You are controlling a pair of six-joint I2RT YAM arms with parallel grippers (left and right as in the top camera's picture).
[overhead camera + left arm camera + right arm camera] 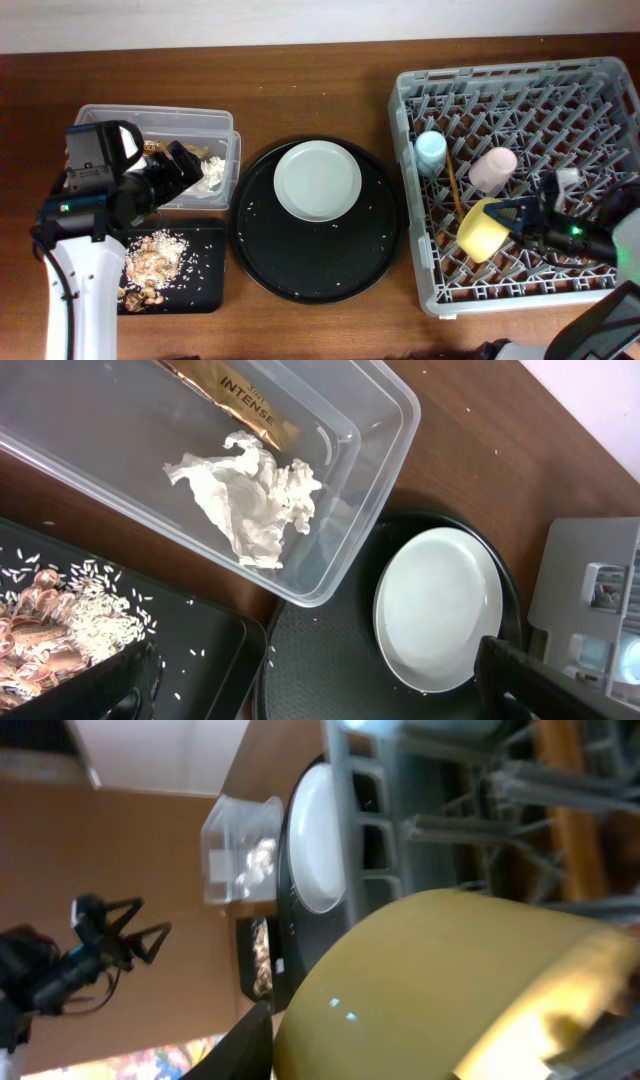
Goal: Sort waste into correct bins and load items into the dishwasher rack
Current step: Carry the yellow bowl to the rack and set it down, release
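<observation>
Risk noted: we saw the right gripper (508, 220) letting go of the yellow bowl (478, 232) inside the dishwasher rack (420, 275); off-peg release could tip it onto the chopsticks (452, 185). The left gripper (312, 657) gaped, empty.

wrapper (245, 400) cut off at top edge; yellow bowl (450, 990) blurred, cropped.

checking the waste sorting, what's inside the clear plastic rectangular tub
A crumpled white tissue and a long brown-and-gold wrapper lie inside. Overhead, the left arm covers the tub's left part, so anything there cannot be seen.
</observation>
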